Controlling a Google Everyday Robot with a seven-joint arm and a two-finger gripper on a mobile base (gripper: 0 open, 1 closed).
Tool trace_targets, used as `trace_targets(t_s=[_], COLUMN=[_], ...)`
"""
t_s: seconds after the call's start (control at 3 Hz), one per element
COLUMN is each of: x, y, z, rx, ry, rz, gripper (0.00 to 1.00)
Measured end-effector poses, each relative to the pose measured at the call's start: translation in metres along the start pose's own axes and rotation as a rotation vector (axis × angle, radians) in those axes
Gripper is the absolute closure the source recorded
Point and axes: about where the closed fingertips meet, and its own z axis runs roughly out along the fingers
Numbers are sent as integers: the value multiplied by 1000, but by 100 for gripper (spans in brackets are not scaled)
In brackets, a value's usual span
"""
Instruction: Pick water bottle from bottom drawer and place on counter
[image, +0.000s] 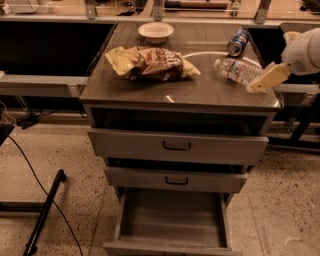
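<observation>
water bottle (237, 71) lying on counter (200, 95), right side; pincer (261, 82) released, just beside its base.

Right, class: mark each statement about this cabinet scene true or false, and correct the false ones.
1. The water bottle lies on its side on the counter. True.
2. The bottom drawer is shut. False: it is pulled open.
3. The gripper is at the counter's right edge, beside the water bottle. True.
4. The bowl sits in the bottom drawer. False: it stands at the back of the counter.
5. The chip bag lies on the counter. True.
</observation>
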Motion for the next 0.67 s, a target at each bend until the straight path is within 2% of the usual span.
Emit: trace_targets(t_s=[0.33,0.67], x=[6,7], y=[-5,-5], z=[-76,-71], rx=[49,46], ry=[-78,-69], rz=[-43,-43], gripper=[0,0])
